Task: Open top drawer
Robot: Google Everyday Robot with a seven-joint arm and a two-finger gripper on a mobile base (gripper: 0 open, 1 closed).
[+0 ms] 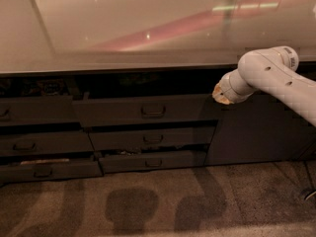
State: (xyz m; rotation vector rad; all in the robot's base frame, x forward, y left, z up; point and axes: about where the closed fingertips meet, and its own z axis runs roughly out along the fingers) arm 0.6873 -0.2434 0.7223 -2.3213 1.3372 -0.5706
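We see the white arm (276,78) reaching in from the right, its gripper (222,95) at the right end of the top drawer (113,111), just under the counter (123,33). A dark gap shows above the drawer front; its loop handle (153,111) sits left of the gripper.

The light here is dim and warm. The bench (148,28) top gives back a pale sheen, with a pinkish streak of glare running toward its far right corner and a small greenish-white reflection there. Below its front edge the top drawer (113,111) sits in deep shade. My pincer (223,94), under that edge at the right, catches light. Soft, dark shadows lie on the floor (256,191).
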